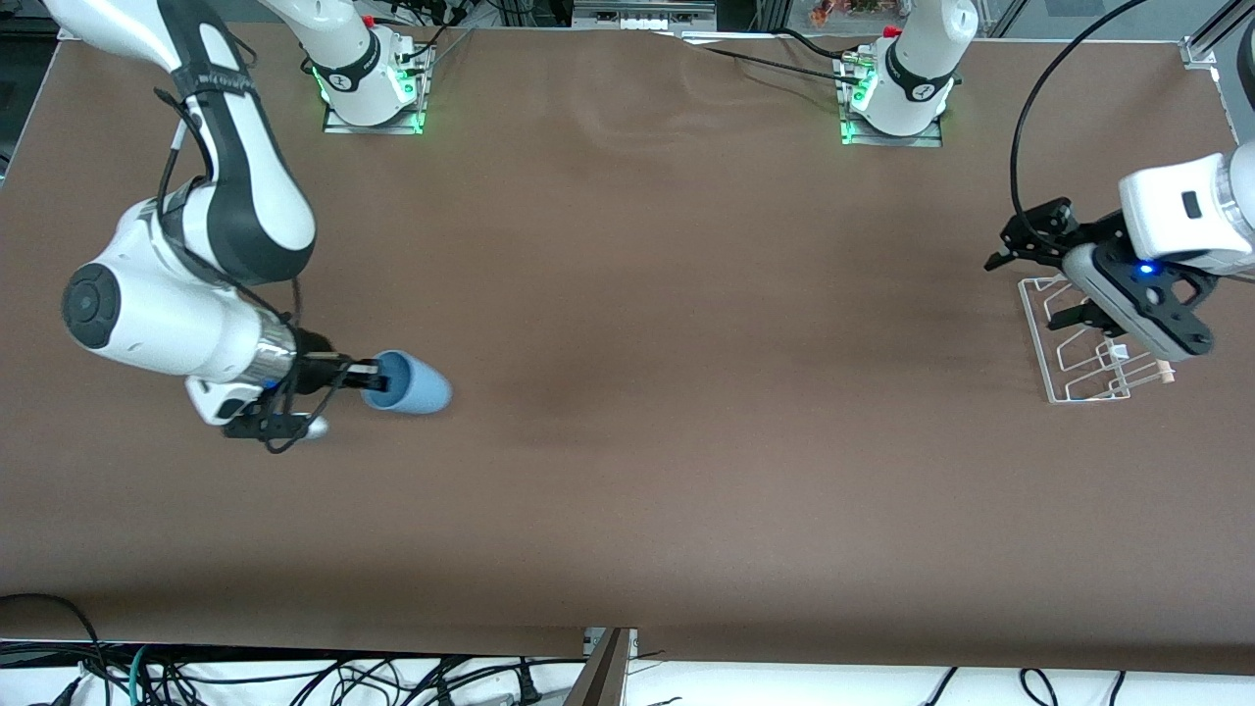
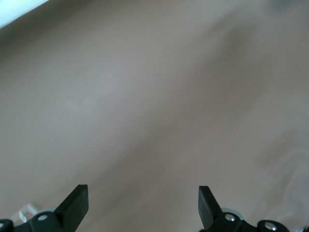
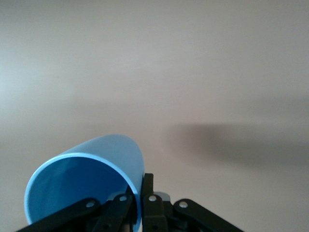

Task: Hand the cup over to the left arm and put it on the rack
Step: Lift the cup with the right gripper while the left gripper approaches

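Observation:
The light blue cup [image 1: 420, 388] is held on its side well above the table at the right arm's end, its mouth toward the hand. My right gripper [image 1: 371, 377] is shut on its rim. In the right wrist view [image 3: 140, 182], one finger is inside the cup [image 3: 91, 162] and one outside. The white wire rack [image 1: 1065, 390], with a pale wooden dowel [image 1: 1163, 371], stands at the left arm's end. My left gripper [image 1: 1023, 291] is open and empty above the rack's edge. In the left wrist view [image 2: 143, 203], it shows only brown table between its fingers.
The brown table [image 1: 686, 294] runs bare between the cup and the rack. The two arm bases [image 1: 373, 83] [image 1: 897, 93] stand along the edge farthest from the front camera. Cables [image 1: 294, 677] hang below the table's near edge.

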Controlling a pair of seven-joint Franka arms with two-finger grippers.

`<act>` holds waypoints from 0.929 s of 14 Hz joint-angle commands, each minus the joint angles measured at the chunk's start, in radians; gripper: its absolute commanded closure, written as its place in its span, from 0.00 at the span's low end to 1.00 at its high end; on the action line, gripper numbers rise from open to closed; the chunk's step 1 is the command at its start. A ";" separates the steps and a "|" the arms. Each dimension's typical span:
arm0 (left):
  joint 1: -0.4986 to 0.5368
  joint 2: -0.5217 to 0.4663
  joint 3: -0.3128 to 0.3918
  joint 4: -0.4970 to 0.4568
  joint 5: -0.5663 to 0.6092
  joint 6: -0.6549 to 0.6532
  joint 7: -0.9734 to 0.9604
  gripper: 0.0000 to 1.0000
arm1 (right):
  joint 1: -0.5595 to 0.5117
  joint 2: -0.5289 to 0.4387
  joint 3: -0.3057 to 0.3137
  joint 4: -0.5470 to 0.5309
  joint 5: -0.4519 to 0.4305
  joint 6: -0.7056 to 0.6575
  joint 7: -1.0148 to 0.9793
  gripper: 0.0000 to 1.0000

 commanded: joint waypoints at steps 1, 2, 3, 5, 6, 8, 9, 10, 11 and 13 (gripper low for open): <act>-0.005 -0.001 -0.038 -0.018 -0.050 -0.002 0.172 0.00 | 0.013 0.028 0.080 0.049 0.102 0.062 0.100 1.00; -0.009 0.002 -0.041 -0.020 -0.065 0.001 0.204 0.00 | 0.042 0.031 0.091 0.051 0.136 0.095 0.115 1.00; -0.022 0.005 -0.043 -0.020 -0.074 0.024 0.252 0.00 | 0.077 0.037 0.092 0.052 0.186 0.124 0.120 1.00; -0.042 0.009 -0.046 -0.031 -0.085 0.059 0.379 0.00 | 0.120 0.040 0.098 0.060 0.318 0.177 0.119 1.00; -0.047 0.009 -0.060 -0.046 -0.096 0.073 0.433 0.00 | 0.148 0.042 0.106 0.084 0.381 0.207 0.120 1.00; -0.048 0.009 -0.074 -0.078 -0.100 0.161 0.593 0.00 | 0.204 0.051 0.106 0.124 0.454 0.282 0.114 1.00; -0.048 0.009 -0.090 -0.093 -0.111 0.205 0.679 0.00 | 0.220 0.066 0.109 0.152 0.468 0.309 0.113 1.00; -0.047 0.009 -0.107 -0.104 -0.113 0.225 0.713 0.00 | 0.240 0.080 0.120 0.181 0.483 0.323 0.116 1.00; -0.048 0.008 -0.116 -0.106 -0.102 0.248 0.724 0.00 | 0.258 0.097 0.120 0.214 0.495 0.345 0.117 1.00; -0.047 0.008 -0.159 -0.106 -0.093 0.295 0.758 0.00 | 0.306 0.140 0.120 0.277 0.538 0.412 0.117 1.00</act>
